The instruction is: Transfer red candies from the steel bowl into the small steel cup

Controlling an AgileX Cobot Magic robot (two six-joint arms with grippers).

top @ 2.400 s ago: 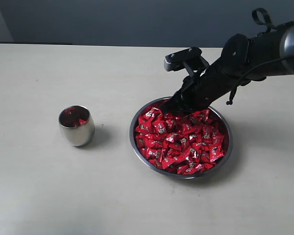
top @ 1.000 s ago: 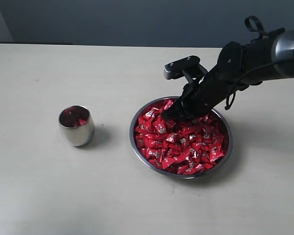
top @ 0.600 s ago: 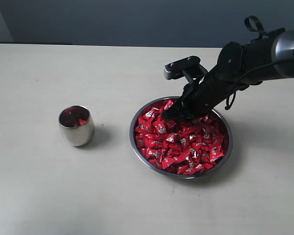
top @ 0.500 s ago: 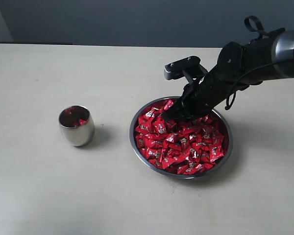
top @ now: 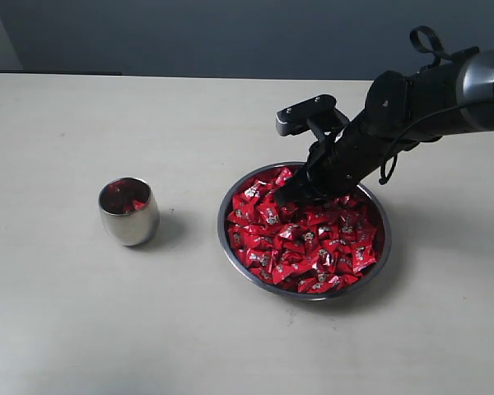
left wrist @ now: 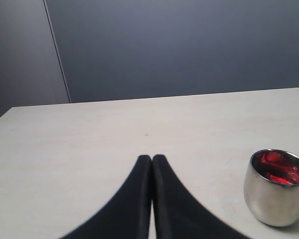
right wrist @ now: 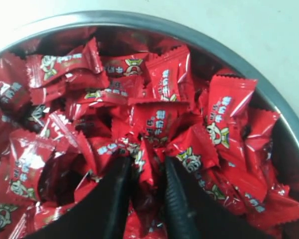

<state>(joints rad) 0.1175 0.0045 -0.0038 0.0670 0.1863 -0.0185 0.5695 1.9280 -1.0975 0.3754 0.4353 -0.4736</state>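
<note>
Candies [top: 306,237]: a few lie in the cup [top: 129,216], which stands on the worktop [top: 107,329] well apart from the bowl [top: 220,229]. The bowl is heaped nearly full, so most of the task is left. One candy [right wrist: 142,155] near the bowl's rim looks nipped by the right pincer [right wrist: 145,169], its long axis apparently along the fingers, though creases obscure this. The left pincer [left wrist: 152,162] is clenched empty near the cup.
</note>
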